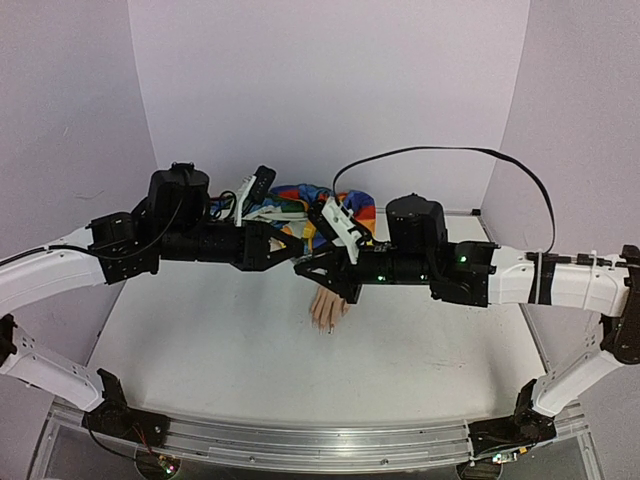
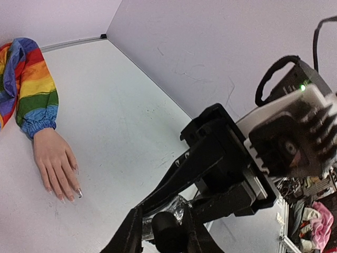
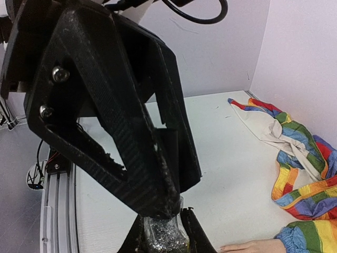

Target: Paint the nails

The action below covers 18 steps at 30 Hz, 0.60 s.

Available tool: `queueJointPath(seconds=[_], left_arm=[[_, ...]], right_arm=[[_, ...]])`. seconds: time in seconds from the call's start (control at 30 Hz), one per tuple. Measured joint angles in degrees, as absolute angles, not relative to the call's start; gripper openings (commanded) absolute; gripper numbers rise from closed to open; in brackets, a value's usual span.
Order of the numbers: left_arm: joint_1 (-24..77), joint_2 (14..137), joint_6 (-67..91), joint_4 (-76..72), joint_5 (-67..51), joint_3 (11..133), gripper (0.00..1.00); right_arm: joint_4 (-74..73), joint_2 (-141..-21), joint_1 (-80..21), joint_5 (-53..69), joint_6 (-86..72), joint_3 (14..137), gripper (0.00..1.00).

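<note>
The pale mannequin hand [image 1: 327, 308] lies palm down on the table at the end of the rainbow-striped sleeve [image 1: 300, 205]. Its nails [image 2: 79, 193] look silver and shiny at the fingertips. Above and behind the hand the two arms meet tip to tip. My right gripper [image 3: 164, 243] is shut on a clear bottle of silver glitter polish [image 3: 163, 232]. My left gripper [image 2: 164, 234] reaches in from the other side. Its fingers are pinched narrowly round the bottle's black cap [image 2: 168, 227]. In the top view the left gripper [image 1: 296, 256] and the right gripper [image 1: 305, 268] hide the bottle.
Loose rainbow and cream cloth [image 3: 274, 132] is bunched against the back wall behind the arms. A black cable [image 1: 450, 155] loops over the right arm. The right arm's wrist camera block [image 2: 295, 142] hangs close to the left gripper. White walls close the table on three sides.
</note>
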<state>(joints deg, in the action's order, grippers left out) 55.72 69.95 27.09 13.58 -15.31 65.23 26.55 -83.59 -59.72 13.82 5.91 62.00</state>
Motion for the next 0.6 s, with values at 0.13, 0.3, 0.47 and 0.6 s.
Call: queueJointPath(seconds=[0.13,0.3,0.47,0.6], left_arm=[[55.8,71.1,27.0,14.1,-14.5,66.1,0.00],[56.0,71.4,27.0,14.7,-12.7,66.2,0.00],[56.1,71.3,26.9,19.1,-3.1,66.2,0.00],[55.7,71.0,27.0,22.6,8.6,63.5,0.00]], right_arm=[[26.3,-84.5,-59.8,13.0,6.2,62.2,0.00],[26.3,-84.9,-59.9,11.8,6.2,62.2,0.58],[25.5,-84.9,-60.4,4.8,5.9,62.2,0.97],[22.7,-85.0,-60.4,-3.1,5.9,62.0,0.98]])
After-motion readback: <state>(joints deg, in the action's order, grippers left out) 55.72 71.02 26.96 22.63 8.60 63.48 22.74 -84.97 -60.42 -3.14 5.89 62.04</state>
